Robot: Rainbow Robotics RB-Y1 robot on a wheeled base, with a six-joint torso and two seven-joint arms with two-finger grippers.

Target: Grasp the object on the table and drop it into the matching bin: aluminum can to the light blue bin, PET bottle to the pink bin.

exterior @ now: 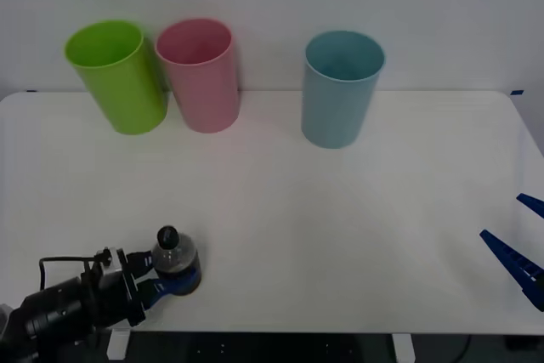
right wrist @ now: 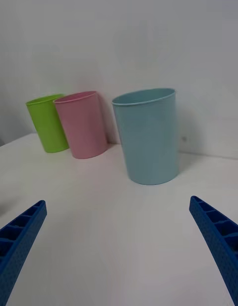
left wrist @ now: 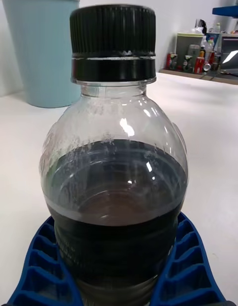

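Observation:
The PET bottle, small and clear with a black cap and dark liquid, stands upright near the front left edge of the white table. My left gripper is shut on its lower body; in the left wrist view the blue fingers curve against both sides of the bottle. The pink bin stands at the back left, and the light blue bin at the back centre. My right gripper hangs open over the table's right edge, holding nothing.
A lime green bin stands right beside the pink bin, on its left. The right wrist view shows the light blue bin nearest, with the pink bin and green bin behind. Bare tabletop lies between bottle and bins.

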